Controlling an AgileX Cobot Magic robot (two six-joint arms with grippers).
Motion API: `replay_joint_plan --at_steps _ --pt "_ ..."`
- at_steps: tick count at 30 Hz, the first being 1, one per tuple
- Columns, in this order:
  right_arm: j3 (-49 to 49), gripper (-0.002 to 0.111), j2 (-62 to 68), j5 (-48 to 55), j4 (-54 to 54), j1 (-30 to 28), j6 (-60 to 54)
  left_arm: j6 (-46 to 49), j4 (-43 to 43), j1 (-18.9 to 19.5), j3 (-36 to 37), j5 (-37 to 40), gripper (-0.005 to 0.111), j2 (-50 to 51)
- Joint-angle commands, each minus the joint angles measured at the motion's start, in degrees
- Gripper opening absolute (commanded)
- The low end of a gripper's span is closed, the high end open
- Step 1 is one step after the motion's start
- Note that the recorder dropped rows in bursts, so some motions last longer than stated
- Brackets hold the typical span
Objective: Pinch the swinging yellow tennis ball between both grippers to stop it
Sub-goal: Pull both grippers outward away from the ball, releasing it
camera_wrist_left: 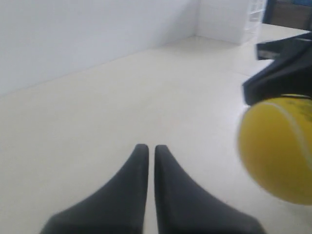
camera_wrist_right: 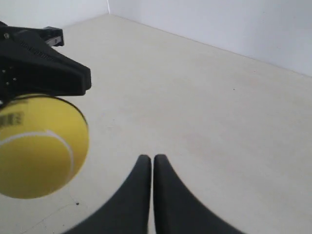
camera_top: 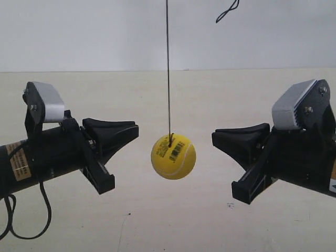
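Our left claw (camera_wrist_left: pixel 147 146) is clenched on nothing, our right claw (camera_wrist_right: pixel 148 157) likewise. Between them the yellow tennis ball (camera_top: pixel 173 156) hangs on its string (camera_top: pixel 168 68) above the tabletop (camera_top: pixel 157 226), touching neither. We judge we are lining up; next both claws must press in together from opposite sides at ball height.

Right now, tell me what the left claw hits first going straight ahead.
Likely nothing: in its wrist view the left claw points past the yellow tennis ball and the right claw, both beside its line.
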Motion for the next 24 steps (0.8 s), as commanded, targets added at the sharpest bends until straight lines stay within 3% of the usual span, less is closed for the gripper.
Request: replay_joint_plan --at_steps 1,9,19,24 --pt "-0.3 0.0 -1.3 2.8 1.5 0.1 -0.9 1.1 -9.5 -0.3 -0.2 6.2 0.005 0.3" --pt "-0.3 0.0 -1.3 7.2 7.1 0.1 -3.6 2.8 -12.9 -0.3 -0.2 8.4 0.005 0.3" --pt "-0.3 0.0 -1.3 14.9 19.9 0.1 -11.9 9.1 -31.9 -0.3 -0.2 17.2 0.005 0.3" --pt "-0.3 0.0 -1.3 17.8 28.7 0.1 -18.6 10.5 -34.3 -0.3 -0.2 19.4 0.005 -0.4"
